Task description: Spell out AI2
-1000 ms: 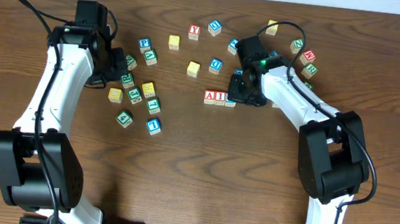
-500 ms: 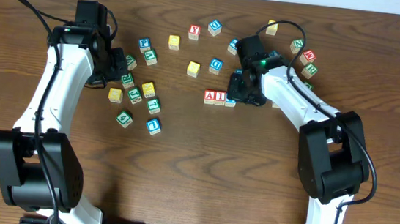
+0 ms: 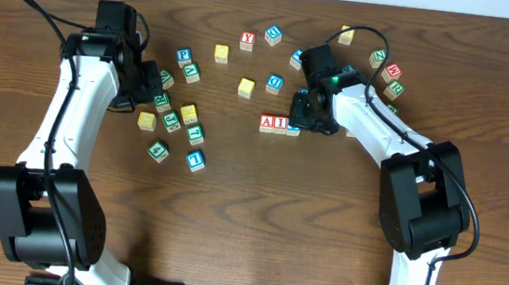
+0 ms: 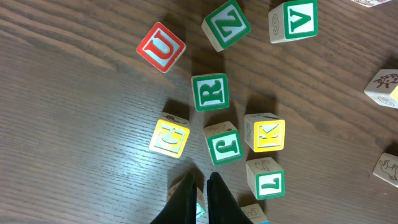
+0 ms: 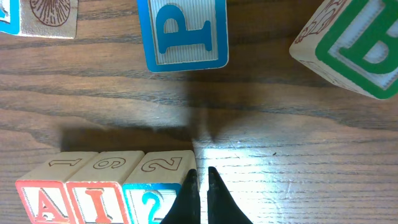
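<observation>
Right end effector [image 5: 200, 178] has its fingers pressed together, pinching nothing, tips at the outer edge of the 2 block [image 5: 155, 199]; we can't tell if they touch. A [image 5: 40, 202], I [image 5: 96, 202] and the 2 block sit touching in one row on the surface [image 5: 298, 162]. The row's long axis runs sideways, with this end effector at its 2 end. The right arm is nearer. Left end effector [image 4: 199, 185], also pressed together and empty, hovers over other blocks well apart. We judge the word spelled; the retreat must clear the row. No containers in view.
</observation>
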`<state>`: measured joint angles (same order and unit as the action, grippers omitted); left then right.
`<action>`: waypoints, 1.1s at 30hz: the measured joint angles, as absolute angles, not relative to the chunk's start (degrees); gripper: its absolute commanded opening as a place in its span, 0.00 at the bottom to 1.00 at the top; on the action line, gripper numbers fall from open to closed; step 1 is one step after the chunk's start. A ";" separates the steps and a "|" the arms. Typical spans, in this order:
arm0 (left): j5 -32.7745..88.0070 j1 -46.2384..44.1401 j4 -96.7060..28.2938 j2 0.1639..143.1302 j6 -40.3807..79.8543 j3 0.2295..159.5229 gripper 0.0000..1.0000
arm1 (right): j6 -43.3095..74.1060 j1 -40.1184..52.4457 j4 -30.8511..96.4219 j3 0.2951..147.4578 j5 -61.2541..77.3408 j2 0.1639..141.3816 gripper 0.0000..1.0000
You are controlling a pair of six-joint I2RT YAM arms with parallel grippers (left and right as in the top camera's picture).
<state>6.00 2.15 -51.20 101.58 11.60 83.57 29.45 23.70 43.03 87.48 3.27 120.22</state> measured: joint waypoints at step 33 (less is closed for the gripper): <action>5.76 2.63 -62.85 82.28 8.27 83.57 0.98 | 23.49 20.40 55.02 87.48 -3.44 90.35 0.65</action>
<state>5.76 2.63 -62.85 82.28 8.27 83.57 23.49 20.40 55.02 87.48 -3.44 90.35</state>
